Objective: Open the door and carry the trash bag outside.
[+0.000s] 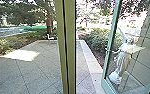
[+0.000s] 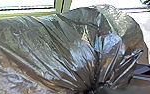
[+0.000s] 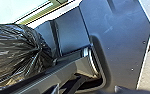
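The paved terrace (image 1: 26, 72) is the largest thing, its slabs laid with diagonal joints, and one bright patch of sun lies upon it. Over it, at the far left, a tree (image 1: 49, 18) spreads dark branches. To the right stands the glass door (image 1: 106, 67), in a pale green frame; it is open outward, with a free gap between it and the olive green post (image 1: 70, 47). Behind its glass a big-block wall (image 1: 147, 47) rises. Bushes (image 1: 98, 38) grow along the pale kerb (image 1: 91, 61). A whitish statue (image 1: 123, 61), seen through the door glass, is upright and has a flat piece at its upper part.

The trash bag (image 2: 66, 50) is dark, shiny and full, gathered tightly to a neck. It is beside the robot's own dark plate (image 3: 118, 47), near the bottom of a light-coloured frame (image 3: 47, 11). How wide the left jaws and the right jaws stand, I cannot tell, nor whether either has hold of the bag. Smallest is the door handle (image 1: 107, 50), at the door's free edge.
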`<state>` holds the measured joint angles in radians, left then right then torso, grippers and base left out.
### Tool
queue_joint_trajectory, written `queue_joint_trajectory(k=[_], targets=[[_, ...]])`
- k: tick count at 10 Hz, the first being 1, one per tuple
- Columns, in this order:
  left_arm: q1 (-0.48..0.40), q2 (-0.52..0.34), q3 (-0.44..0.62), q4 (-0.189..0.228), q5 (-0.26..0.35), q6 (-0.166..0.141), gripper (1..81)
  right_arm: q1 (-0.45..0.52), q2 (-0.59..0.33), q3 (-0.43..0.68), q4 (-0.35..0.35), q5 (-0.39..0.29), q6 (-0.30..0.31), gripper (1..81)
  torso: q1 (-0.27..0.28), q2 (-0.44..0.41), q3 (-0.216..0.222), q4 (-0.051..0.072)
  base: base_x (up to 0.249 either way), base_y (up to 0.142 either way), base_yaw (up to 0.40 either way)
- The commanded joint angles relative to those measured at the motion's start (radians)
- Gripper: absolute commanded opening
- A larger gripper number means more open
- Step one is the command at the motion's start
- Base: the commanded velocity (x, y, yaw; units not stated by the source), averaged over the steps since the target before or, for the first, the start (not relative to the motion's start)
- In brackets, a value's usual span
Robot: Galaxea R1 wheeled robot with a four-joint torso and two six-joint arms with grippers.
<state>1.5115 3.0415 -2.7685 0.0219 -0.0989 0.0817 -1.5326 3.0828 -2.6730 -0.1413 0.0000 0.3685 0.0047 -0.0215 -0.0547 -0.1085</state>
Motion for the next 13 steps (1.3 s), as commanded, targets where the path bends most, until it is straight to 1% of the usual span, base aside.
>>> queue_joint_trajectory(k=[1, 10, 13], targets=[[-0.050, 0.010, 0.000, 0.012, 0.047, 0.007, 1.0, 0.047, 0.007, 0.010, 0.000, -0.052, -0.002, 81.1, 0.000, 0.000, 0.000, 0.000, 0.000, -0.101, 0.000], [-0.049, 0.010, 0.000, 0.013, 0.045, 0.007, 1.0, 0.039, 0.010, 0.004, -0.001, -0.052, -0.002, 81.1, 0.000, 0.000, 0.000, 0.000, 0.000, -0.124, 0.000], [-0.050, 0.004, 0.000, 0.013, 0.045, 0.007, 1.0, 0.019, 0.000, -0.062, -0.001, -0.052, -0.003, 81.1, 0.000, 0.000, 0.000, 0.000, 0.000, -0.127, 0.000]])
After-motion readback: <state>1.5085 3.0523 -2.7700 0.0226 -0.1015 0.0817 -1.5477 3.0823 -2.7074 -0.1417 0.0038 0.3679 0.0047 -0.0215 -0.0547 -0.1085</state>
